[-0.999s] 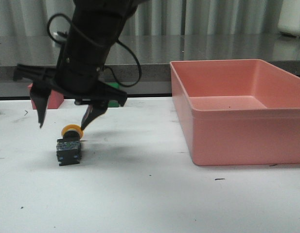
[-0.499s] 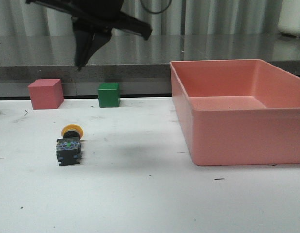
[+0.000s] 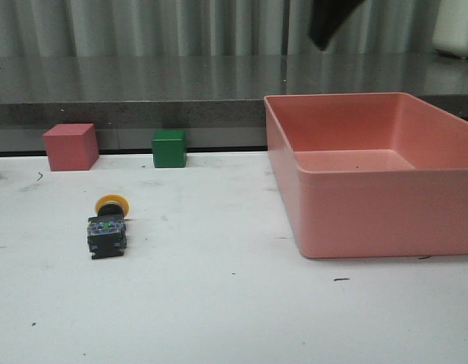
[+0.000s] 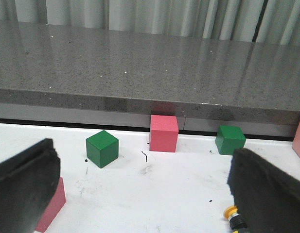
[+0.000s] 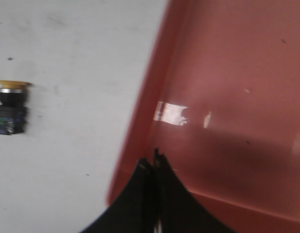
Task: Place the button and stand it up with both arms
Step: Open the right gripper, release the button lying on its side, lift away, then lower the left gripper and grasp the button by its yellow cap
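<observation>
i see a pink bin [image 3: 370, 205] on the white table [image 3: 218, 303]; a pink cube [image 3: 70, 146] and green cube [image 3: 169, 148] sit by the back edge

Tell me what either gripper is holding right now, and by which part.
Nothing is held. The button lies alone on the table; left gripper is open, right gripper shut and empty.

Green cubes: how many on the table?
2. One green cube stands right of the pink cube near the back edge; another stands left of it, cropped in the front view. More may lie off-frame.
</observation>
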`<action>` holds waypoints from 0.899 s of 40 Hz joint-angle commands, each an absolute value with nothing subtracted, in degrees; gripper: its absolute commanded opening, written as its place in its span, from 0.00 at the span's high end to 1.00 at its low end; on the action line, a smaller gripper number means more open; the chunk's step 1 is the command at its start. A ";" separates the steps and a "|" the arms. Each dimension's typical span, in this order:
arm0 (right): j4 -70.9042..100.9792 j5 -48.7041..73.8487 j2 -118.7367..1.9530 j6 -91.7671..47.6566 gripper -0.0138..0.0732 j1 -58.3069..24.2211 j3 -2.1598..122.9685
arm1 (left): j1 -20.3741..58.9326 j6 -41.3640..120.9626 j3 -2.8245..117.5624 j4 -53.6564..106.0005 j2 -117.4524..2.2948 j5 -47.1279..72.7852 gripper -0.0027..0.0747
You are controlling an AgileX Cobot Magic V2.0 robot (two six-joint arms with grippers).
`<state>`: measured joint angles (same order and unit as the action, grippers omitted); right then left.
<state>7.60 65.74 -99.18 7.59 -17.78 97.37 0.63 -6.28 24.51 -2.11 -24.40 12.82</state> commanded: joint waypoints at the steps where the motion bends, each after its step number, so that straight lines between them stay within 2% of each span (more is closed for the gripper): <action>1: 7.55 61.52 -91.23 5.43 0.91 -12.93 90.39 | 0.46 -6.22 26.51 -1.55 -25.11 8.76 0.10; 13: 7.49 50.57 -72.89 3.55 0.91 -2.67 63.18 | 0.46 -6.22 26.51 -1.55 -25.11 8.76 0.10; 30: 2.19 28.50 -44.21 3.54 0.92 -2.59 35.32 | 0.46 -6.22 26.51 -1.55 -25.11 8.76 0.10; 36: 0.42 24.04 -31.96 3.54 0.92 -2.59 26.99 | 0.46 -6.22 26.51 -1.55 -25.11 8.76 0.10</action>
<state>1.70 30.55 -37.97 4.07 -2.87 29.26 0.63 -6.28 24.51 -2.11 -24.40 12.82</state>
